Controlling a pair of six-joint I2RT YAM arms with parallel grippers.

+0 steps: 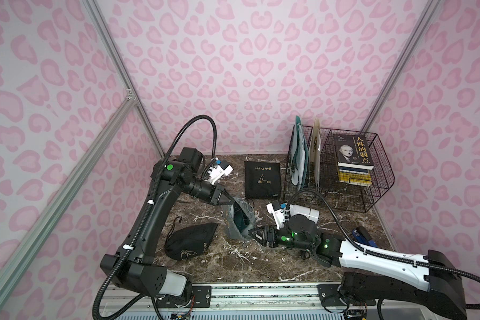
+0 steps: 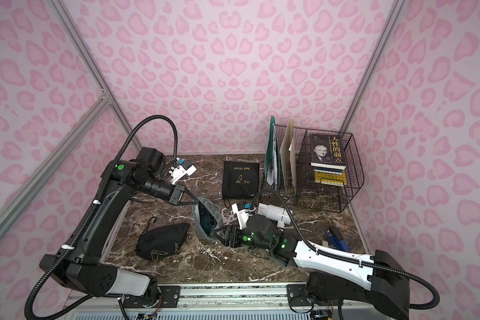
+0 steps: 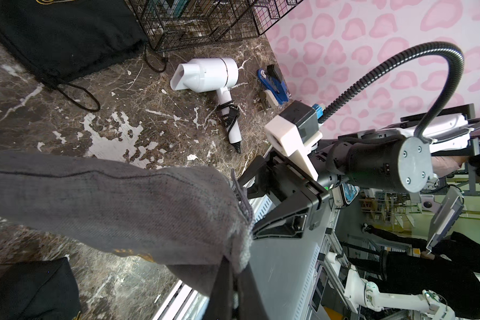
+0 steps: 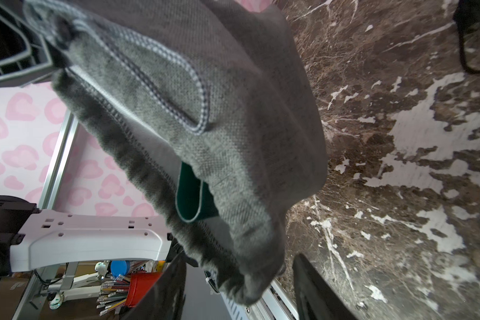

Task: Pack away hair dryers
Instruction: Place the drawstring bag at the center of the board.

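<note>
My left end effector (image 1: 229, 201) is clenched on the top rim of the grey pouch (image 3: 122, 202) and holds its mouth up off the counter (image 1: 261, 260). My right end effector (image 1: 252, 232) sits at the lower rim of the same mouth. Its jaws are spread, with the pouch edge hanging loose between them in the right wrist view, so it is released and not gripping. A teal dryer (image 1: 240, 221) is inside the grey pouch, partly visible through the opening. I can't tell how deep it sits.

The white dryer (image 3: 208, 73) lies on its side on the counter, just behind my right wrist, with its cord wrapped round the handle. A flat black pouch (image 1: 262, 178) is at the back, beside the wire rack (image 1: 372, 194). A bulging black pouch (image 1: 190, 241) is by my left arm, contents hidden. A blue stapler (image 1: 362, 235) is near the right wall.
</note>
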